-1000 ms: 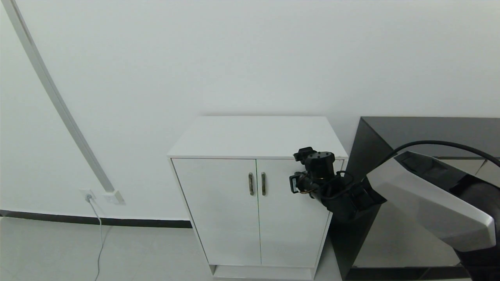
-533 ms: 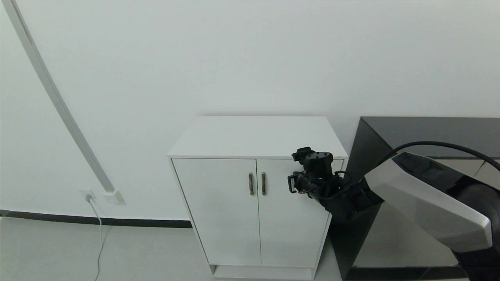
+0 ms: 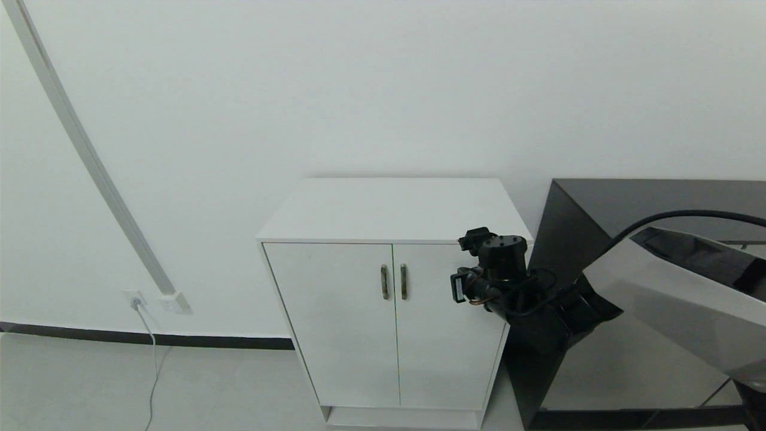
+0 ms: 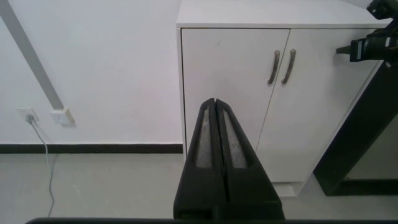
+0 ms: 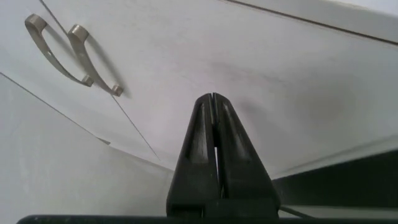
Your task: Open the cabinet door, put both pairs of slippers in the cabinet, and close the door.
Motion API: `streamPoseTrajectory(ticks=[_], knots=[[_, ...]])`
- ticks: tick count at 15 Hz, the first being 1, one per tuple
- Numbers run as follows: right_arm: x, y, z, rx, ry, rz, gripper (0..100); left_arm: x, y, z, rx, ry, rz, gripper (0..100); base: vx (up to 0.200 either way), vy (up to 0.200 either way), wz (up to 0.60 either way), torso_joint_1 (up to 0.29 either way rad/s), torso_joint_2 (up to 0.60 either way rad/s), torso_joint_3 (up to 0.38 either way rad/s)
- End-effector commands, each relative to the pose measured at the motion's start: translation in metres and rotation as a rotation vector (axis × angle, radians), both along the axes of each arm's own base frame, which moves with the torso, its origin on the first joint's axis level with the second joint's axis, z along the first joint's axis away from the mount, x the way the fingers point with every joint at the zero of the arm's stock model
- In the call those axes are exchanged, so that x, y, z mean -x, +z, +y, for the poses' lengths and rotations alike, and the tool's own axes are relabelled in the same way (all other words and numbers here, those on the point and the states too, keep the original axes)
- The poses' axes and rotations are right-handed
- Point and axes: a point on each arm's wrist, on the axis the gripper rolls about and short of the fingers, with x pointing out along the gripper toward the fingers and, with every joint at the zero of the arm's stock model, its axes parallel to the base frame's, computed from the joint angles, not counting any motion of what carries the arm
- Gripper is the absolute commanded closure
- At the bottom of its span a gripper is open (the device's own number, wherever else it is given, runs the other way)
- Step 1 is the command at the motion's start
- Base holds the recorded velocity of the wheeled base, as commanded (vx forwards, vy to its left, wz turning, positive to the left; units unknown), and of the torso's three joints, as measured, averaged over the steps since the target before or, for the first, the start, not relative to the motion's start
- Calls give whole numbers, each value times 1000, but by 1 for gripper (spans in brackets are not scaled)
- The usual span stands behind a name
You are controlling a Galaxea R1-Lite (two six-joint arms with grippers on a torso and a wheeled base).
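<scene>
The white cabinet (image 3: 392, 209) stands against the wall with both doors closed. Its two metal handles (image 3: 394, 282) sit side by side at the middle seam. My right gripper (image 3: 457, 290) is shut and empty, held in front of the upper part of the right door (image 3: 443, 353), to the right of the handles. In the right wrist view the shut right gripper (image 5: 212, 97) points at the door panel, with the handles (image 5: 74, 53) off to one side. My left gripper (image 4: 215, 101) is shut and empty, farther back, facing the left door (image 4: 233, 81).
A black glossy cabinet (image 3: 598, 203) stands directly right of the white one, close behind my right arm. On the left wall are a slanted cable duct (image 3: 90, 155) and a socket (image 3: 133, 297) with a cord running to the grey floor (image 3: 179, 389).
My right gripper has shifted a little to the right and down, away from the handles. The cabinet doors and the left gripper are unchanged.
</scene>
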Motion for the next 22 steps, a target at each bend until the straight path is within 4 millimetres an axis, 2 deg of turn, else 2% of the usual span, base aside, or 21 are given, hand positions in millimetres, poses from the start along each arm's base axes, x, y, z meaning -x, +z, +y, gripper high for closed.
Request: streamPoseTrajectory(ticks=[1, 2, 3, 4, 5, 9, 13, 19, 22], knots=[[17, 13, -14, -14, -10, -16, 100, 0, 0, 0, 0, 1, 0, 100, 0, 0, 0, 0, 0, 0], [19, 15, -18, -20, -15, -25, 100, 0, 0, 0, 0, 0, 1, 100, 0, 0, 0, 0, 0, 0], [28, 21, -36, -25, -42, -38, 100, 0, 0, 0, 0, 0, 0, 100, 0, 0, 0, 0, 0, 0], [32, 24, -42, -25, -49, -38, 100, 0, 0, 0, 0, 0, 1, 100, 0, 0, 0, 0, 0, 0], [43, 34, -61, -25, -79, -36, 100, 0, 0, 0, -3, -3, 1, 100, 0, 0, 0, 0, 0, 0], [72, 68, -102, -45, -149, -78, 100, 0, 0, 0, -4, -3, 1, 100, 0, 0, 0, 0, 0, 0], [108, 82, -139, -39, -215, -86, 100, 0, 0, 0, -3, -2, 1, 100, 0, 0, 0, 0, 0, 0], [151, 84, -157, -17, -271, -93, 100, 0, 0, 0, 5, 3, 0, 100, 0, 0, 0, 0, 0, 0], [179, 86, -171, 36, -276, -103, 100, 0, 0, 0, 5, 3, 0, 100, 0, 0, 0, 0, 0, 0]])
